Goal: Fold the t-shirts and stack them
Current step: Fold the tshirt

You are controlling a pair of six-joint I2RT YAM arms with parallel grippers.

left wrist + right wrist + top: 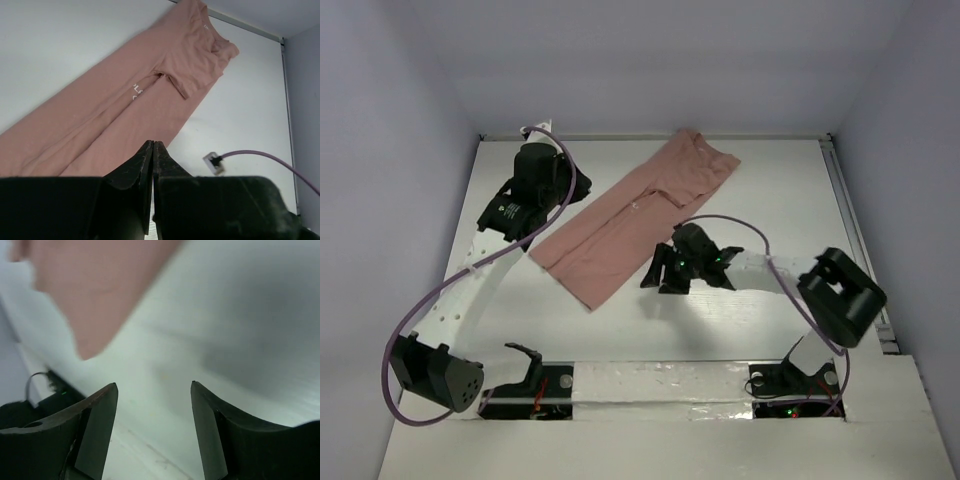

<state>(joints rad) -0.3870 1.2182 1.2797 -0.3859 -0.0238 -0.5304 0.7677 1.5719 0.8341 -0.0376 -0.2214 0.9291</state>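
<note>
**Q:** As seen from above, where lies the t-shirt?

**A:** Folded lengthwise into a long pink strip. Laid diagonally on the table, collar end near the far edge, hem end toward the near left.

**Q:** Position of the left gripper?

**A:** At the strip's left edge, about midway along. Fingers pressed together, tips over the cloth. Contact with the fabric: cannot tell.

**Q:** And the right gripper?

**A:** Just beside the strip's right edge, low over bare tabletop. Fingers spread apart, with only table surface between them. Blurred corner of pink cloth at upper left of that wrist view. Purple cable arched behind the wrist.
</note>
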